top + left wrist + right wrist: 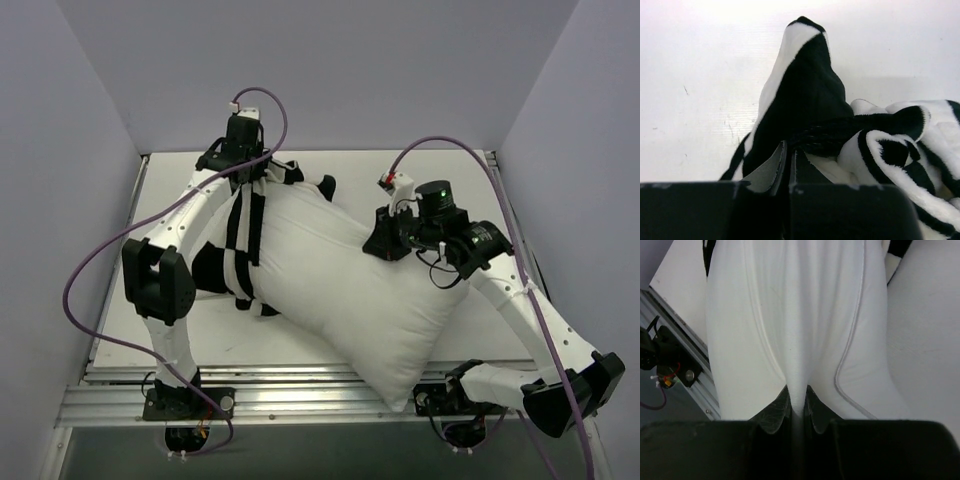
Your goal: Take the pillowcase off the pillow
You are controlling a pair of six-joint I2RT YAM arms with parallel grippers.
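The plain white pillow (340, 280) lies slantwise across the table, its near corner hanging over the front rail. The black-and-white checkered pillowcase (245, 235) is bunched up around the pillow's far left end. My left gripper (250, 172) is at that far end, shut on a black fold of the pillowcase (810, 100), which rises to a peak in front of the left gripper (788, 152). My right gripper (378, 243) presses on the pillow's right side. In the right wrist view the right gripper (797, 400) is shut on a pinched ridge of the white pillow (790, 315).
The white table (480, 330) ends in a metal rail (300, 400) along its near edge, seen also as the rail (695, 385) in the right wrist view. Grey walls close in at the back and both sides. Purple cables (85, 270) loop beside each arm.
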